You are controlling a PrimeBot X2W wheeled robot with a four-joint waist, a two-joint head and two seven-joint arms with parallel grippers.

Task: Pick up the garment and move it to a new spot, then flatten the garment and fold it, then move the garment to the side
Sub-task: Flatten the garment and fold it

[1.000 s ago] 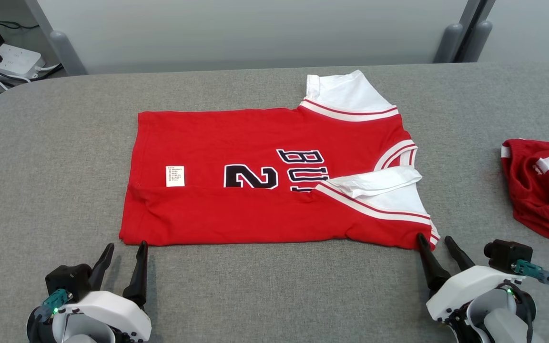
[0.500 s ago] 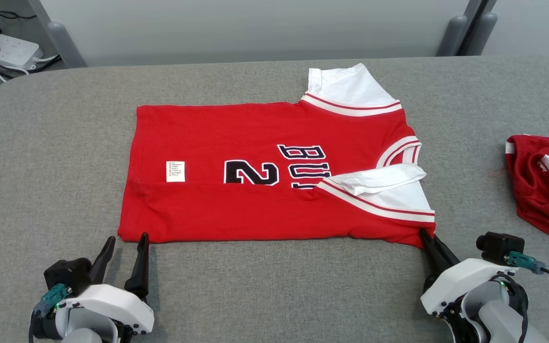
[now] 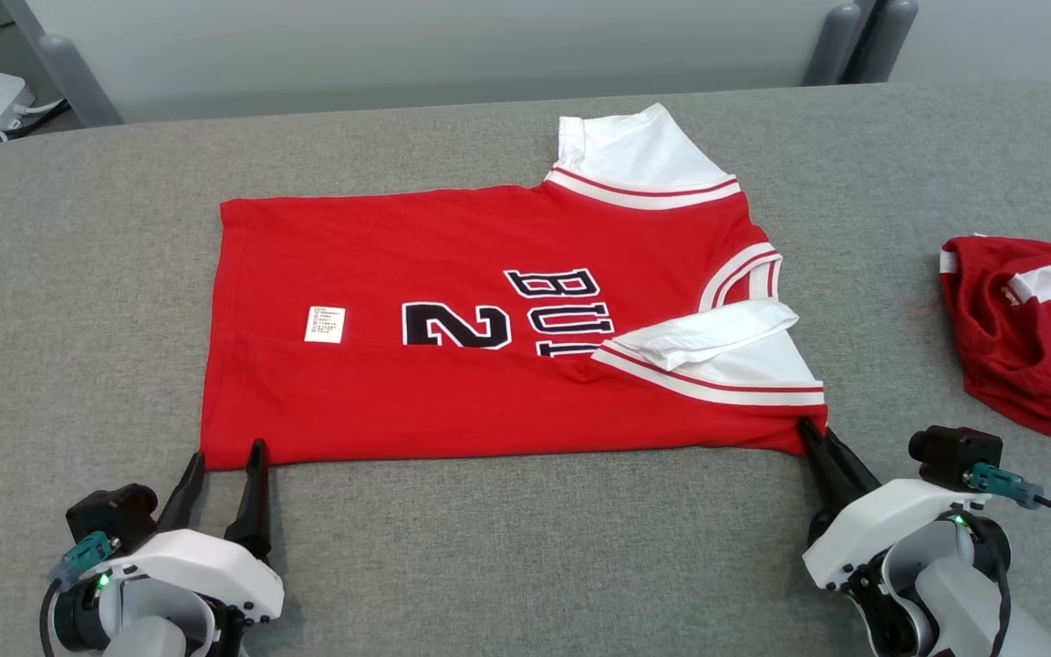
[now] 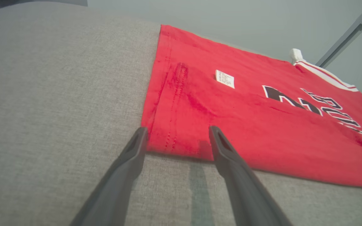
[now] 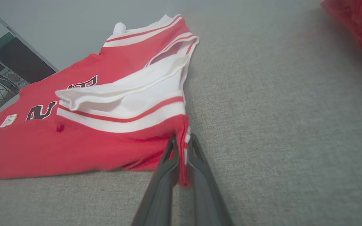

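I see the red short-sleeved jersey with white sleeves and black lettering [image 3: 452, 401] spread on the grey fabric-covered table [image 3: 525, 547]; my right gripper [image 3: 813, 433] is clamped on its near right corner; my left gripper [image 3: 226, 452] stands spread wide, tips at the near left hem corner; a crumpled red cloth [image 3: 1027, 347] lies well apart, rightward.

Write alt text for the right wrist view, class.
The right gripper is shut on the corner of a red jersey lying on a grey table. A white sleeve lies folded over it; another red garment sits top right.
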